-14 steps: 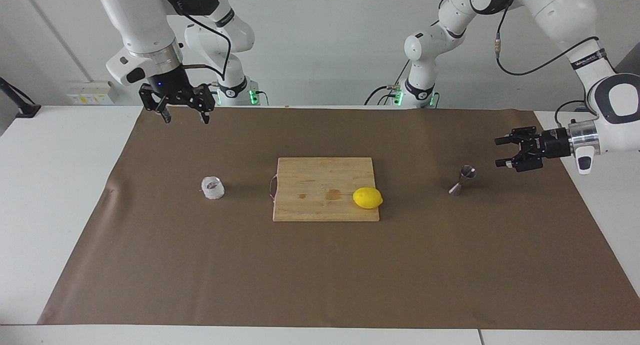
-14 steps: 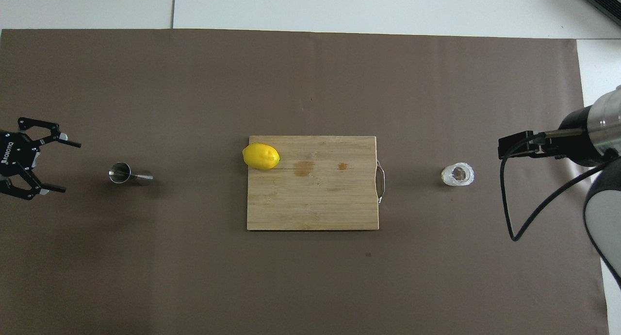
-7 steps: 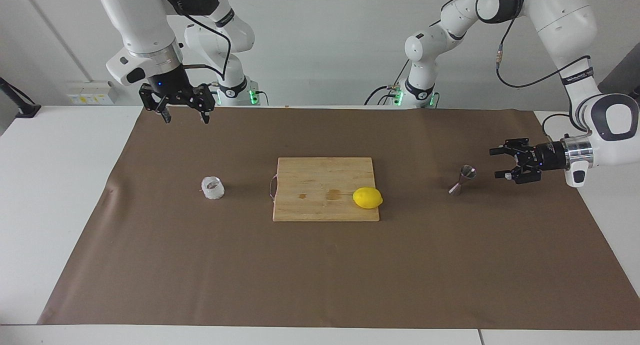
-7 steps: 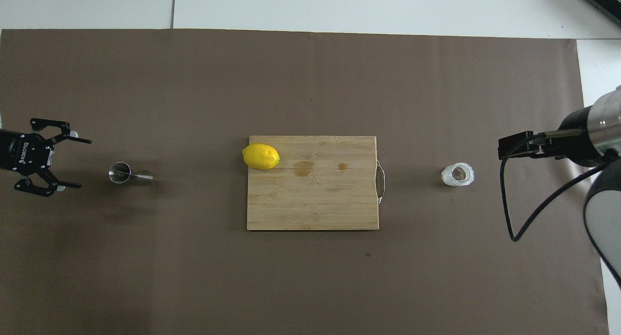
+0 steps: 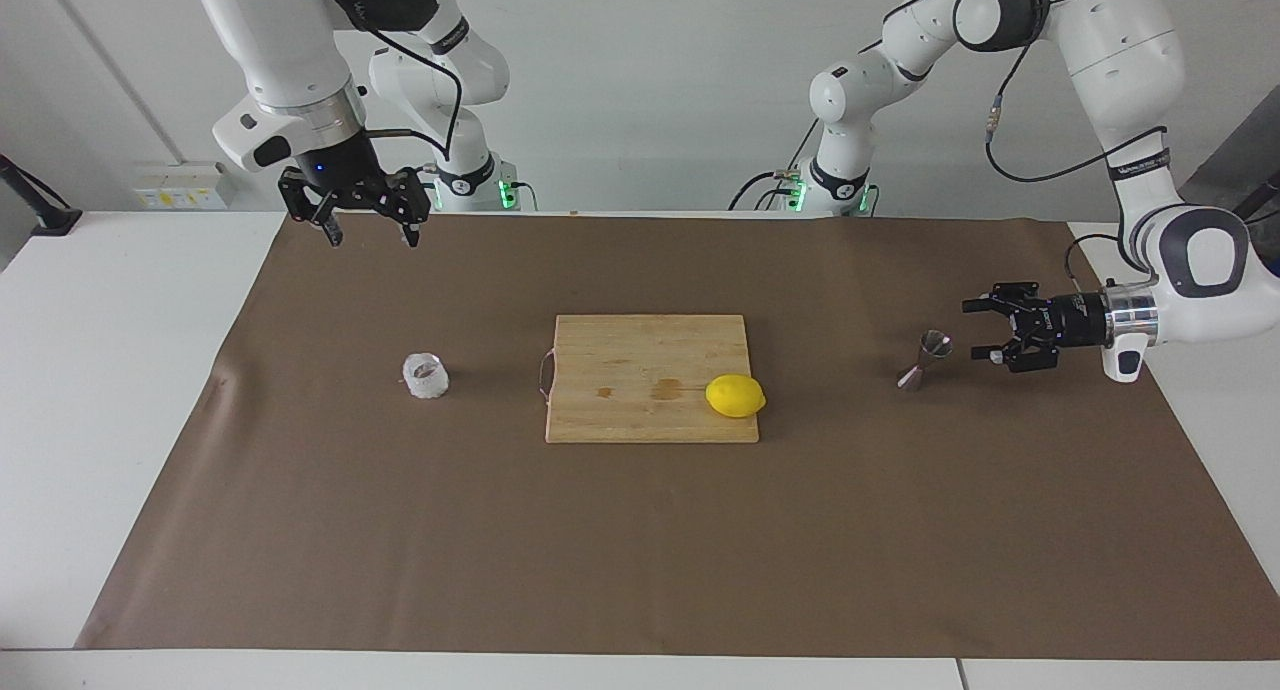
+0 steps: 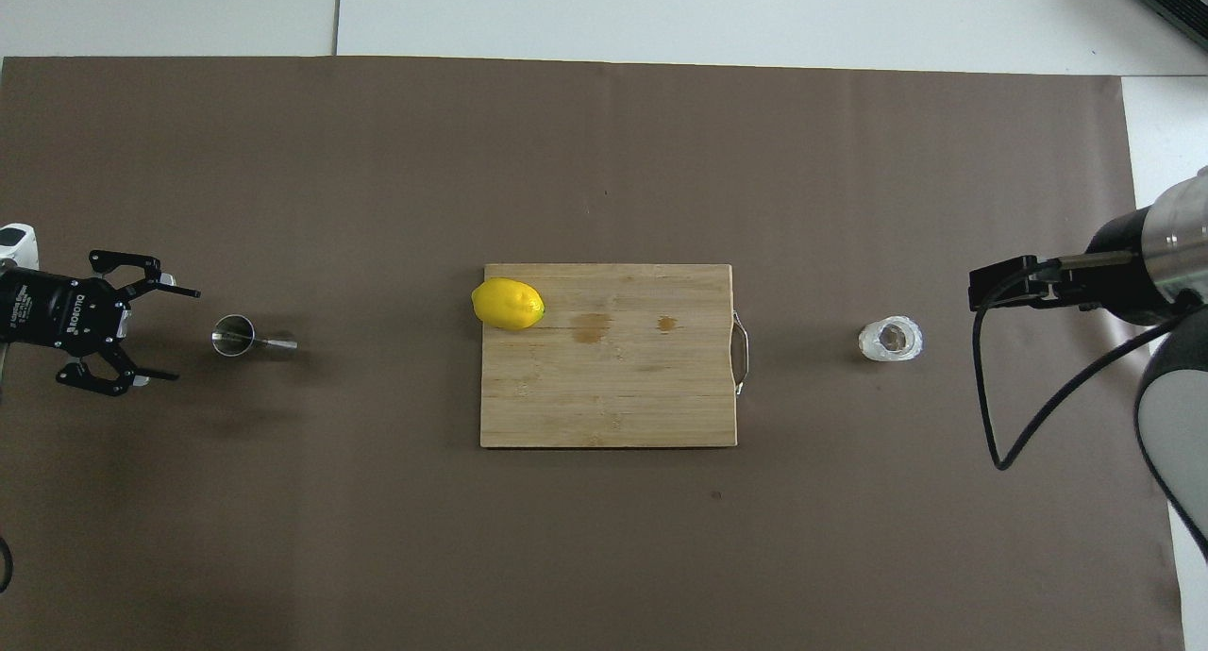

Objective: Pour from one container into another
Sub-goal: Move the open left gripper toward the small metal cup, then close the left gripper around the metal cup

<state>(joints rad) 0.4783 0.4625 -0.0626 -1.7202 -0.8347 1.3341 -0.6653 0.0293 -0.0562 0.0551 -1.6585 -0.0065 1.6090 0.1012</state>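
Left gripper [image 5: 981, 330] level beside small shiny steel hourglass jigger [image 5: 926, 359], fingers wide open, empty.
Jigger upright, left-arm end of brown-covered surface [image 5: 640, 550]; squat frosted glass cup [image 5: 425, 376] at right-arm end. Right gripper [image 5: 370, 233] waits raised, open, empty.

"ROBOTIQ" is printed in white on the left gripper [image 6: 172, 334], seen in the overhead view

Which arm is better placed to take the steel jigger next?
Left. Its open tool is low beside the jigger and aimed at it; the right arm's open tool waits high over the paper's edge, away from the glass cup.
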